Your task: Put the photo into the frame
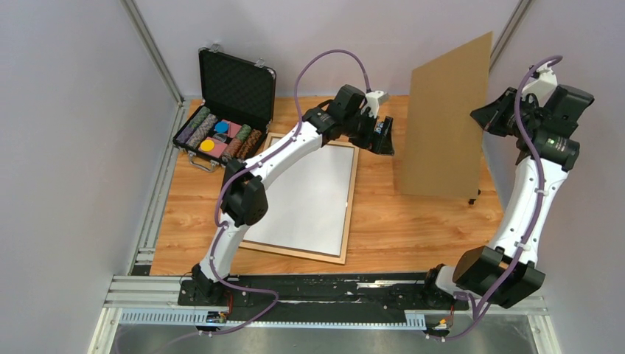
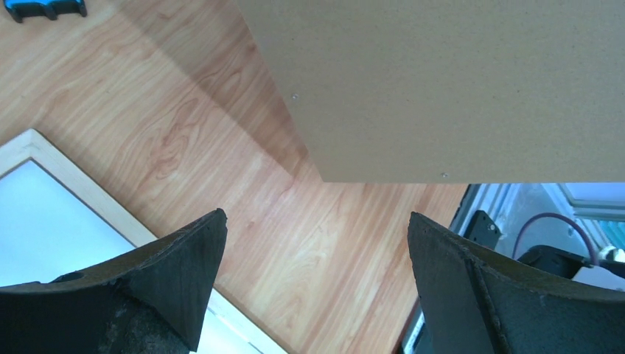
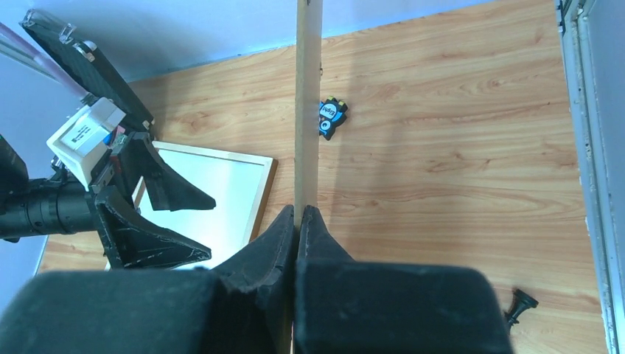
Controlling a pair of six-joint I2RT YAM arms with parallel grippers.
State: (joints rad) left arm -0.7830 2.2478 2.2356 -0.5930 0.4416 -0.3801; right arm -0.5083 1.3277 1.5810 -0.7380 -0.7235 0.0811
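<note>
Upright, the backing board [image 1: 448, 118] is clamped by the right gripper [image 3: 298, 215] at three o'clock of the frame [image 1: 351, 199]; left gripper [image 2: 315, 221] agape; square lowering is advised.

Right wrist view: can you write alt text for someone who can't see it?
The right end effector pinches the edge of a thin brown board, seen edge-on and standing upright above a wooden table. To its left, the left end effector hangs open near a light wooden frame holding a white sheet.
</note>
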